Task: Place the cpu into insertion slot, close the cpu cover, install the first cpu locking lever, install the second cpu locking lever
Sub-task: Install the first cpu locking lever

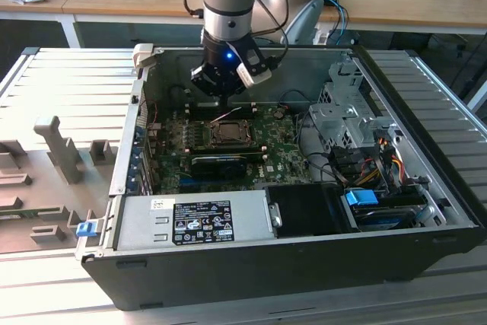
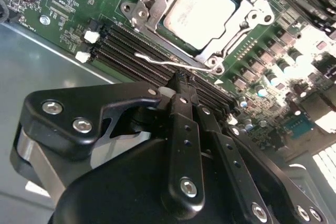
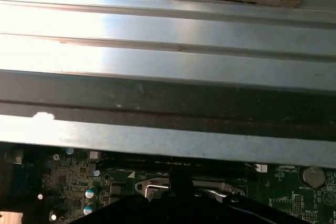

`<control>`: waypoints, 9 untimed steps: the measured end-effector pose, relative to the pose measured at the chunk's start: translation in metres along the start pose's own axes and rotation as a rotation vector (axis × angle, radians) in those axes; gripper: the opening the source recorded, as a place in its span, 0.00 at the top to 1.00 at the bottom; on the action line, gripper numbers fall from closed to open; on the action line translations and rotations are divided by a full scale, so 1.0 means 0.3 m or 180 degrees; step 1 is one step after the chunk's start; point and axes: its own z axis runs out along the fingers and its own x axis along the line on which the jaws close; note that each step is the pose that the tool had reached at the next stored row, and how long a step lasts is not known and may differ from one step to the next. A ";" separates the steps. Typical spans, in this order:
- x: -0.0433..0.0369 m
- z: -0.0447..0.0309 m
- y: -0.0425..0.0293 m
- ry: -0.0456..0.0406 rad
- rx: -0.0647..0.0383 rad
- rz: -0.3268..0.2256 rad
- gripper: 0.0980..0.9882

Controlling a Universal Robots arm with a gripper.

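**Cpu** [image 2: 198, 8]: small flat square chip with a pale silver-grey metal face turned up. It sits level in the insertion slot, just beyond the tips of the jaws.

**Insertion slot** [image 2: 135, 17]: square socket with a silvery rim and a screw at the corner. It lies ahead of and below the jaws and is occupied.

**Cpu cover** [image 2: 239, 20]: thin silvery frame plate, lowered flat over the chip's edges. The chip's face shows through its square cut-out.

**Locking lever** [image 2: 157, 58]: thin silvery wire along the socket side nearest the jaws. It is unlatched, with its free end raised at a slant. Whether it touches the jaws cannot be told.
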 end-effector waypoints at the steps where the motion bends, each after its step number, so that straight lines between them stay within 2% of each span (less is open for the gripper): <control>1: -0.005 0.005 -0.001 0.0000 0.0000 -0.0002 0.99; 9: -0.045 0.024 0.005 0.0001 0.0000 -0.0009 0.99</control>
